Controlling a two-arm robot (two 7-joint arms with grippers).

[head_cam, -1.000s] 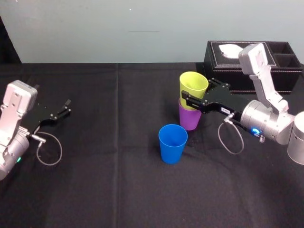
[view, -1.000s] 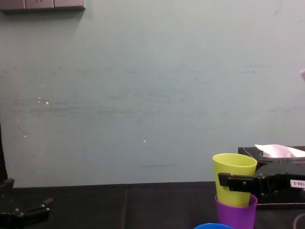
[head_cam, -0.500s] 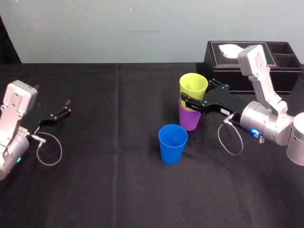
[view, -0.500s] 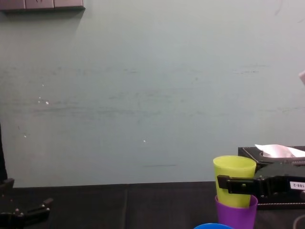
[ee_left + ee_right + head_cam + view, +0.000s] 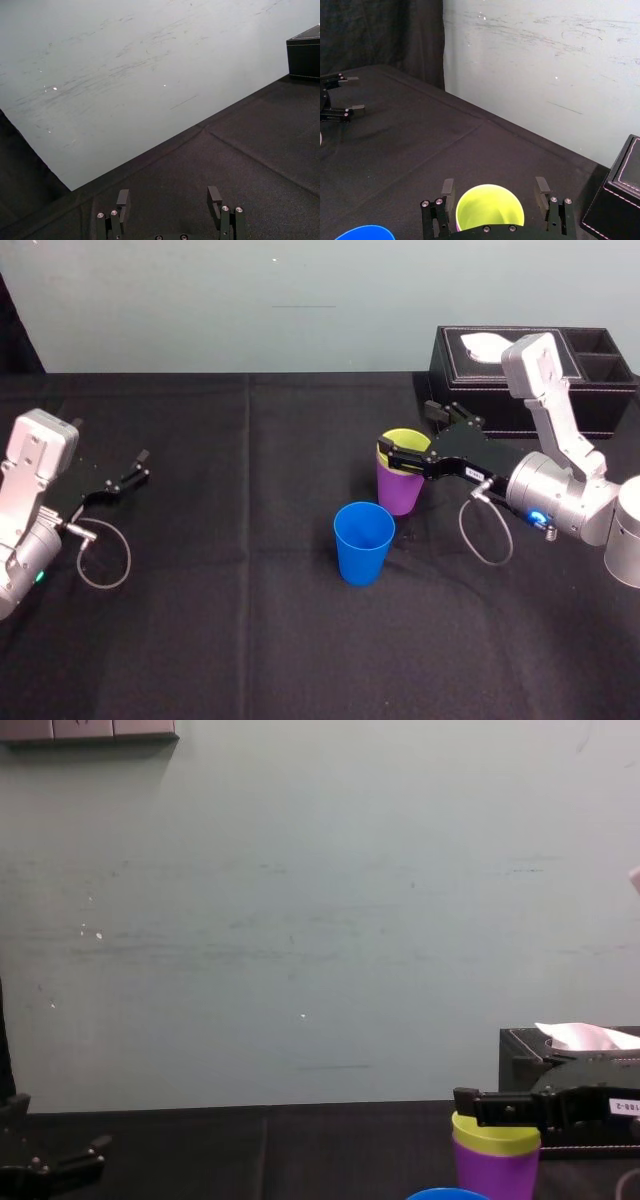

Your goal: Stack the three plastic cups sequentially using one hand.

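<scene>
We have a black cloth table point(image 5: 250, 640) in front of us. A black stitched tissue box point(image 5: 600, 400) sits at about 2 o'clock on it.

The left gripper point(image 5: 135, 468) is parked far out at 9 o'clock, its jaws apart on nothing.

The right gripper point(image 5: 408, 430) reaches in from 3 o'clock. Its jaws stand apart, 1 on each side of the yellow-green cup point(image 5: 490, 207), and the wrist view shows a gap on at least 1 side. We judge that it is not clamping the cup.

The purple cup point(image 5: 400, 490) stands upright just right of the table's centre. The yellow-green cup sits nested deep in it, with only its rim band above the purple rim.

The blue cup point(image 5: 363, 545) stands alone, mouth up, at about 7 o'clock from that pair, near it but not touching. So 1 nesting looks done and 1 is left.

We expect these cups to be light, smooth and thin-walled, so they would slide or tip at a nudge and flex under a hard squeeze.

We would take hold across the upper wall just under the rim, where the taper is widest and stiffest. We would squeeze gently and lift straight up.
</scene>
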